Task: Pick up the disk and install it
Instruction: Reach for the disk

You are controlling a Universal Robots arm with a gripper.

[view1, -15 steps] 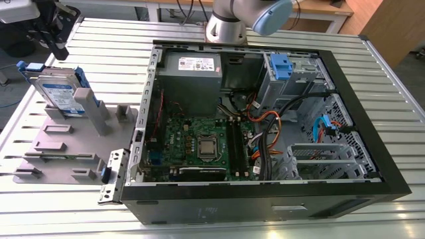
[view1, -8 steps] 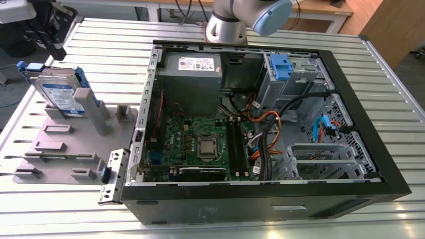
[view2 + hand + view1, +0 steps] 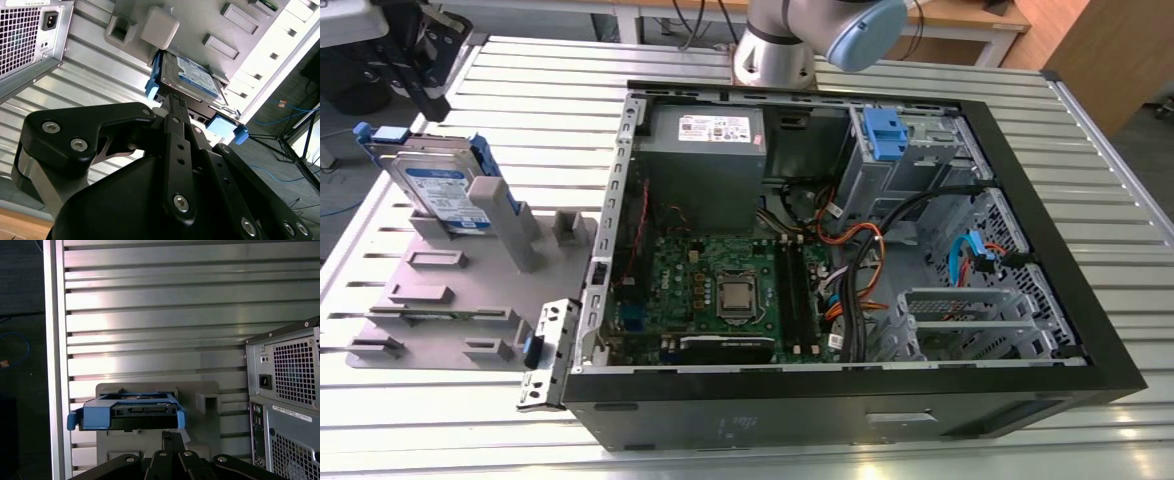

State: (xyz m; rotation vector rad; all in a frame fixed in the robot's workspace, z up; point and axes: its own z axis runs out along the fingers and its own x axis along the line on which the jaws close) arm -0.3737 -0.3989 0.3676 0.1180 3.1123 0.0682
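Disk: standing on edge and leaning in a grey stand on the worktop, at the exterior view's left of the open computer case.
Gripper: hovering close to the disk's blue frame in both wrist views, fingers pressing together, gripping nothing.

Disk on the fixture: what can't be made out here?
1. Second wrist view: the gripper body covers the near edge of the disk, so contact cannot be told.
2. Exterior view: grey fixture posts hide the disk's lower part.
3. First wrist view: the disk is seen edge-on with its label hidden, and the gripper is cut off by the picture's edge.
4. Exterior view: the drive bay interior is hidden by its own walls.
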